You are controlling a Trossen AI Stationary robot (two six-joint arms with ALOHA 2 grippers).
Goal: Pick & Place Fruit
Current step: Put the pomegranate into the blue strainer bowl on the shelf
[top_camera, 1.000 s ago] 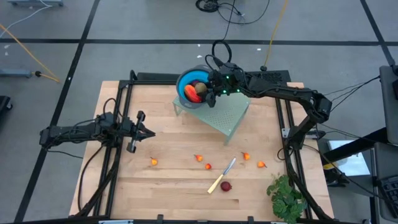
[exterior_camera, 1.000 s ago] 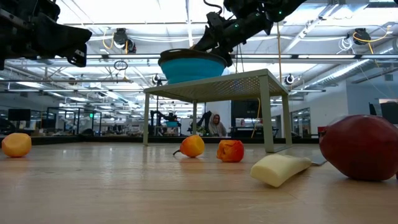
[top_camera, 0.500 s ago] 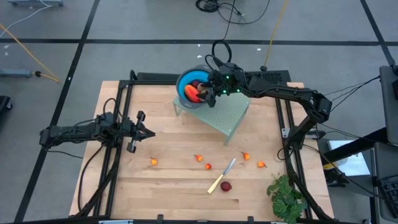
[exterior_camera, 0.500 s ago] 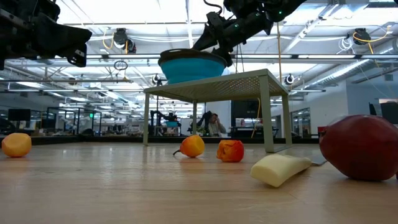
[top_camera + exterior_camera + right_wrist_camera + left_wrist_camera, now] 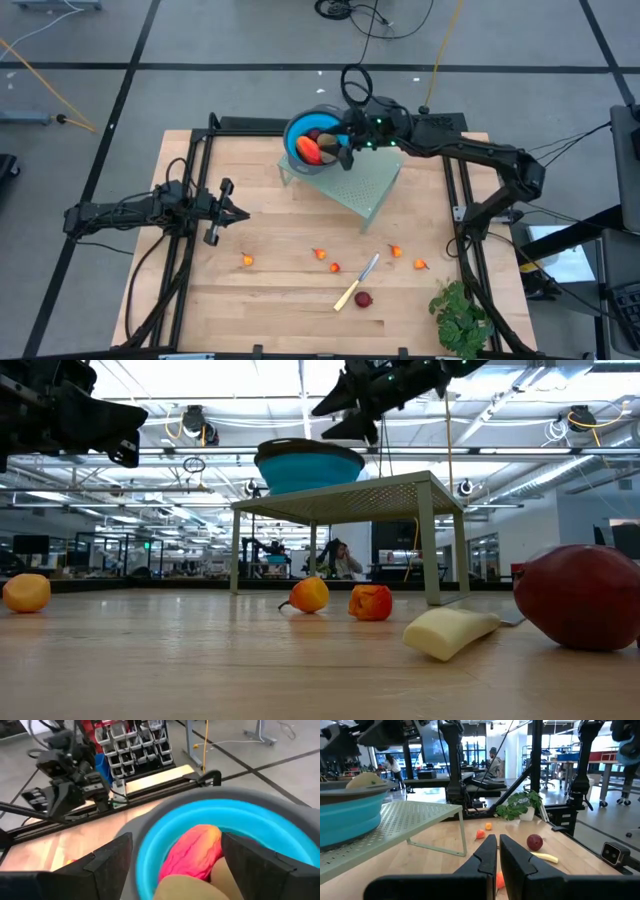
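Bowl (image 5: pixel 316 143) on the rack (image 5: pixel 365 185) already holds the long red-orange piece (image 5: pixel 192 851) and an oval (image 5: pixel 200 887). Right gripper (image 5: pixel 347 142) hangs over the bowl, fingers spread, empty. Left gripper (image 5: pixel 240 214) waits well left of the bowl, fingers pressed together. Red ball (image 5: pixel 363 299) and tiny orange fruits (image 5: pixel 334 267) lie on the table in front of the bowl. Likely light, smooth, prone to roll; I'd pinch across the middle. Only my right wrist view shows the bowl's inside close up; low view hides it.
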